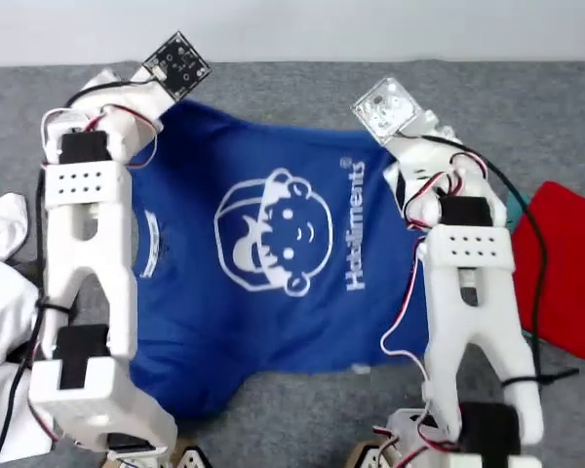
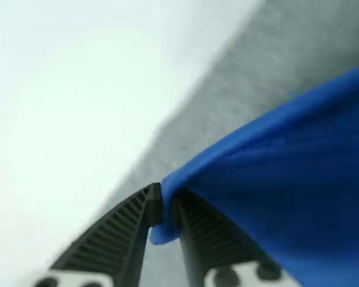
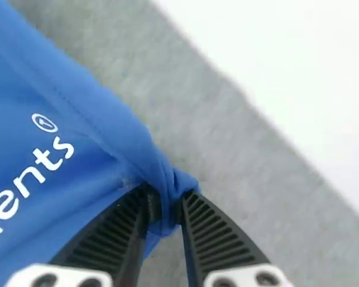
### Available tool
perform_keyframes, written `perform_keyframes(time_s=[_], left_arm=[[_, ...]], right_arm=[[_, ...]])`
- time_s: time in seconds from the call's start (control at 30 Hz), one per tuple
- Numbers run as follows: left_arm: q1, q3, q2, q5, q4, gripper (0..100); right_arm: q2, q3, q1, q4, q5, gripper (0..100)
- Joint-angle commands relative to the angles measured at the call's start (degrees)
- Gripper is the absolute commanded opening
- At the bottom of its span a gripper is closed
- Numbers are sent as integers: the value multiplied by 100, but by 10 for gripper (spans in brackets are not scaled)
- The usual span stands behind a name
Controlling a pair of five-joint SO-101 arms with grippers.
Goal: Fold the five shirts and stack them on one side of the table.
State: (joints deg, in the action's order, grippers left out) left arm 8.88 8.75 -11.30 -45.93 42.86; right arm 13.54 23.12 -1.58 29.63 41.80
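Note:
A blue shirt [image 1: 273,263] with a white cartoon print is held up by its far corners above the grey table, between my two arms. My left gripper [image 2: 163,215] is shut on a pinched fold of the blue shirt [image 2: 287,173] at its far left corner. My right gripper [image 3: 164,209] is shut on a bunched edge of the blue shirt [image 3: 54,155] near the white lettering, at the far right corner. In the high view the left arm's wrist [image 1: 175,66] and the right arm's wrist [image 1: 390,107] sit over those far corners, hiding the fingers.
A red shirt [image 1: 565,263] lies at the table's right edge. White cloth [image 1: 2,292] is heaped at the left edge. Bare grey table [image 1: 526,117] runs along the far side, with a white wall behind it.

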Motion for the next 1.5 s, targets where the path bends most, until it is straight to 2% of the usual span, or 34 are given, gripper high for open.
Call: perform_keyframes(time_s=[0.0,0.07,0.17,0.27,0.47,0.6,0.77,1.07,1.33,1.47], left_arm=[[-18,22,-158,-62,-1477,14],[-62,31,-334,-62,-2048,14],[-141,31,-466,-193,-2338,14],[-193,57,-484,-378,-2338,14],[-185,75,-290,-387,-2066,14],[-246,66,53,-387,-1248,14],[-273,57,369,-387,-53,14],[-255,66,1143,-404,3138,14],[-255,48,1679,-897,5749,14],[-53,-637,2171,-941,5785,14]], right_arm=[[-259,-53,84,-1051,44,10],[-488,-53,92,-1464,44,10],[-760,-53,84,-1956,53,10],[-892,-53,84,-2360,53,10],[-892,-53,57,-2378,53,10],[-936,-53,40,-2378,53,10],[-927,-18,-57,-2026,457,10],[-532,-44,-171,593,677,10],[40,-44,-154,2633,686,10],[110,-26,-136,3451,668,10]])
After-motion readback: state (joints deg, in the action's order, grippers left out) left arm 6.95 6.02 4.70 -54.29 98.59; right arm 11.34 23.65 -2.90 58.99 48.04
